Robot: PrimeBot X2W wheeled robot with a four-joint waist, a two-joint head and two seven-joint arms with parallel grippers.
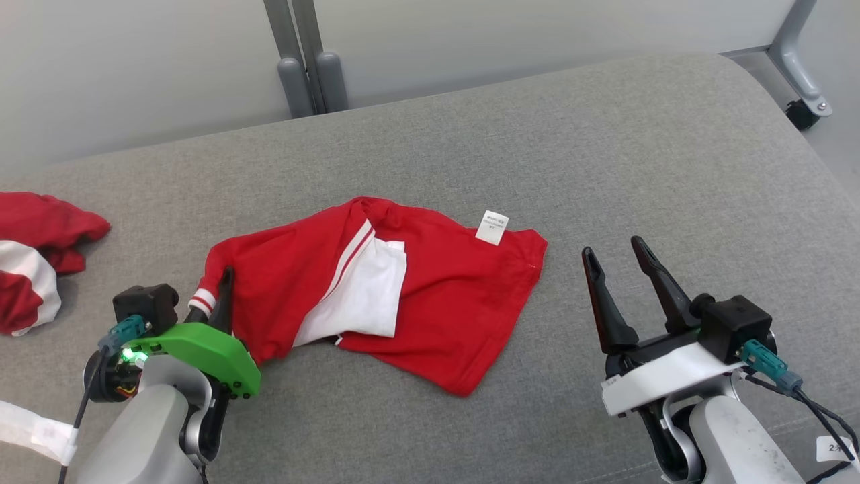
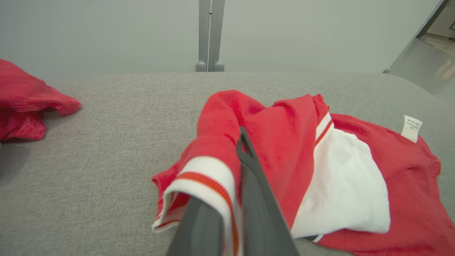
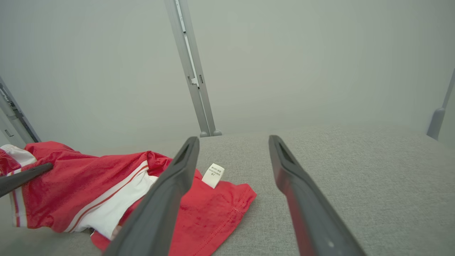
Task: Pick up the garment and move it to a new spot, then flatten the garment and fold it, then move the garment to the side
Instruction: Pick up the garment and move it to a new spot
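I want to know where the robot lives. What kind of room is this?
Probably a test room, not a home: a gray padded bench, plain panels on metal legs with a wheel, and a red shirt for the robot to fold.

A grey fabric cushion [image 1: 638,154] spreads across the head view, and at its left edge lies a crumpled heap of red and white cloth [image 1: 33,262]. Behind the cushion, a pair of grey metal posts [image 1: 312,67] stands upright, close together, against a pale wall [image 1: 134,60]. At the far right corner, an angled grey metal leg [image 1: 799,47] carries a black wheel [image 1: 801,115] at its foot.
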